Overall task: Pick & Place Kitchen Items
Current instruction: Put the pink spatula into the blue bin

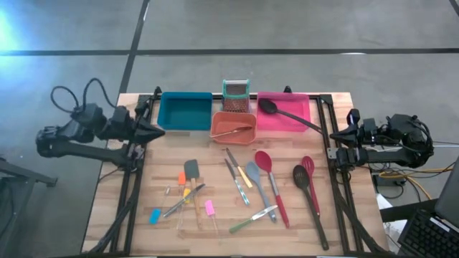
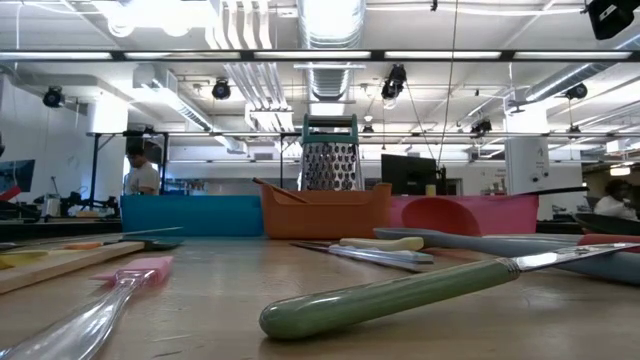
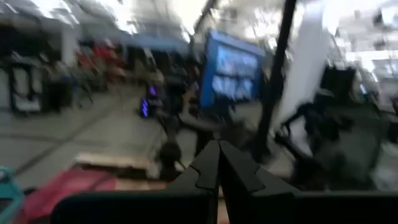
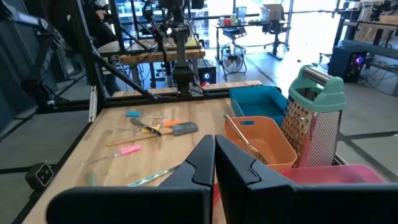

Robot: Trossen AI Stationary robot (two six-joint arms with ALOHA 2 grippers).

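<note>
Many slim utensils lie loose on the wooden table: a red spoon [image 1: 271, 188], a black slotted spoon [image 1: 310, 201], a grey spatula [image 1: 191, 172], knives [image 1: 237, 179], a green-handled tool [image 1: 251, 218] [image 2: 400, 295], and pink-headed [image 1: 210, 209] and blue-headed [image 1: 155, 216] tools. A black spoon [image 1: 290, 116] lies with its bowl in the pink bin, its handle over the rim. A wooden-looking utensil [image 1: 233, 132] lies in the orange bin. My left gripper [image 1: 159, 131] [image 3: 217, 163] is shut and empty at the table's left edge. My right gripper [image 1: 336, 143] [image 4: 214, 155] is shut and empty at the right edge.
A blue bin [image 1: 185, 111], an orange bin [image 1: 234, 127] and a pink bin [image 1: 287, 107] stand in a row at the table's far side, with a teal-rimmed box grater [image 1: 235, 93] behind the orange one. Black frame rails run along both table sides. People show in the room behind.
</note>
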